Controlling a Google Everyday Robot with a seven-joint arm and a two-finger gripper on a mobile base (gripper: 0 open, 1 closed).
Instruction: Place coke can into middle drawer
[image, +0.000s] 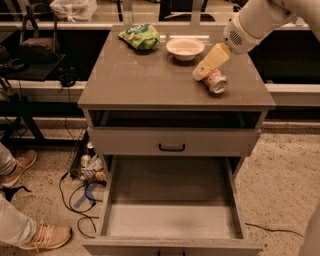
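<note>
The coke can (217, 82) lies on its side on the right part of the grey cabinet top (150, 80), red with a silver end facing the front. My gripper (201, 73), cream-coloured on a white arm reaching in from the upper right, hangs just above and left of the can's far end, very close to it or touching. The middle drawer (170, 220) is pulled out wide at the bottom of the view, and its pale grey floor holds nothing.
A green chip bag (139, 36) and a white bowl (185, 48) sit at the back of the top. A shut drawer front with a black handle (172, 147) is above the open drawer. A person's shoes (42, 235) and cables (80, 195) are on the floor at left.
</note>
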